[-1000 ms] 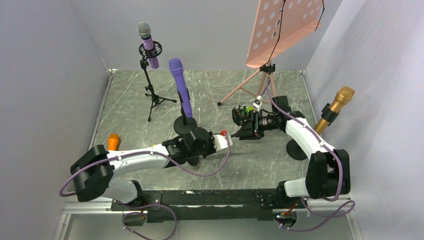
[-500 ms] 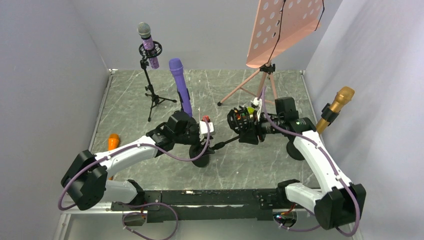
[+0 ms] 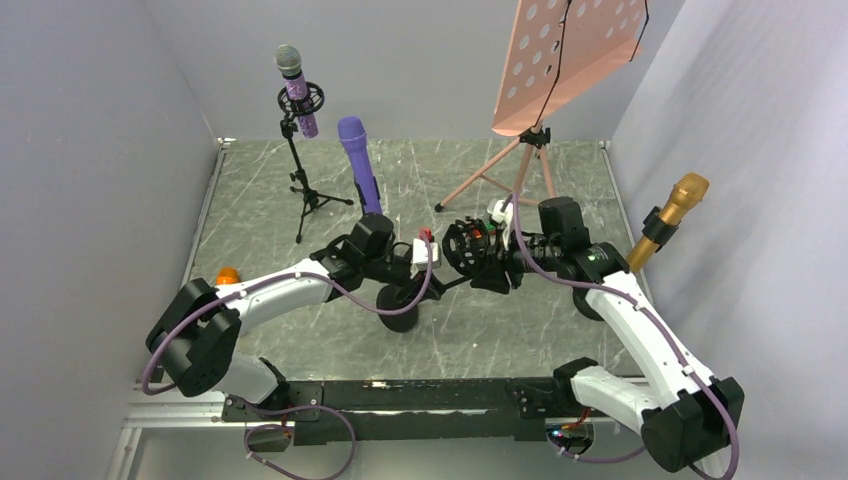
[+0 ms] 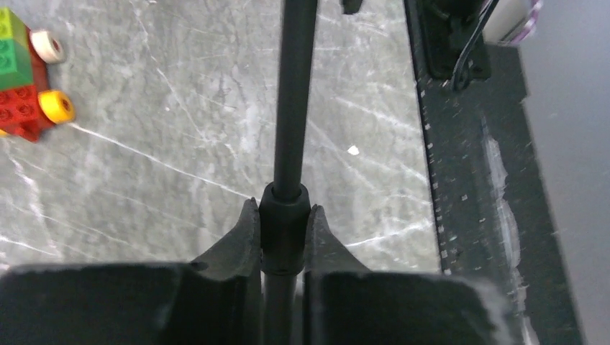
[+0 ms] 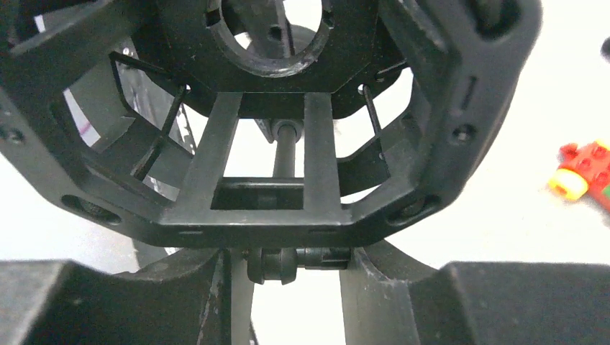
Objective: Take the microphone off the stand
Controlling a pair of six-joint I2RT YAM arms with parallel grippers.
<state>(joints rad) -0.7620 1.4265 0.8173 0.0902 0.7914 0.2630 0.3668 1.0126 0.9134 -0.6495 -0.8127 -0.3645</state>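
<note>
A black stand hangs tilted between my two grippers, its round base low near the table. My left gripper is shut on the stand's pole, the fingers pinching its collar. My right gripper is shut on the joint knob under the stand's black shock mount. The mount's ring looks empty in the right wrist view. A purple foam-headed microphone stands upright just behind my left arm; its base is hidden.
A grey-headed microphone sits in a mount on a tripod at the back left. A gold microphone leans on a stand at the right wall. A pink music stand is behind. An orange object lies left. A Lego toy lies nearby.
My left gripper rose a little, while the stand stayed tilted with its base in about the same place. My right arm rose and turned with the shock mount.
</note>
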